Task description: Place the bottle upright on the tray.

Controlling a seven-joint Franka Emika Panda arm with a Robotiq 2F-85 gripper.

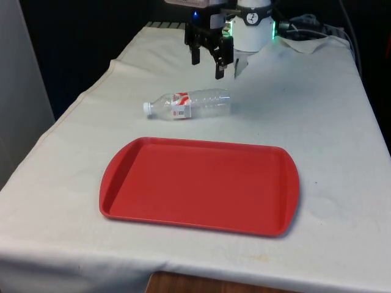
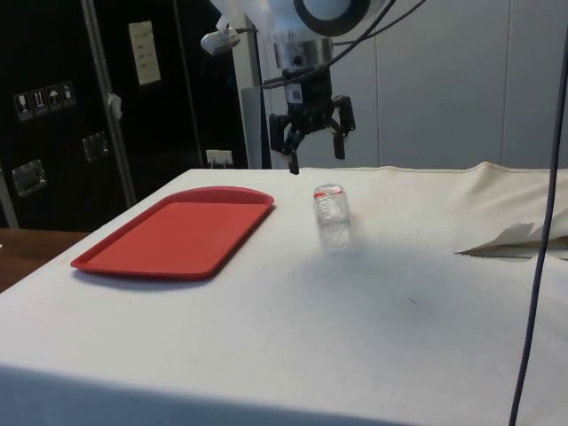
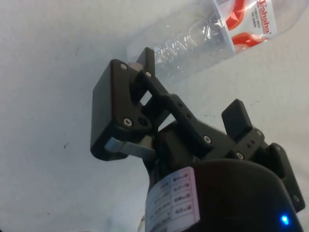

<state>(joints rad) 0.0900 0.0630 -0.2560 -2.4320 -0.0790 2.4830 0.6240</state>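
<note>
In the front view, going left to right, the clear plastic bottle (image 1: 189, 104) lies on its side on the white-clothed worktop (image 1: 330, 122), its white cap pointing toward nine o'clock and its base toward three o'clock, with a red-and-white label near the neck. It lies just beyond the far rim of the red tray (image 1: 198, 184), near it but not touching, at roughly twelve o'clock from the tray's middle. The tray carries nothing, so the placing is not yet done. Above and a little behind the bottle's base end, at about one o'clock from the bottle's middle, hangs the end effector (image 1: 208, 58), its two black fingers spread wide and holding nothing; in the side view the end effector (image 2: 312, 142) is clearly off the cloth and above the bottle (image 2: 333, 216). That wide spread suits a grasp across the bottle's round body, and the position suggests an approach from above. Since the bottle lies flat, it will likely need tipping upright before being set down.
</note>
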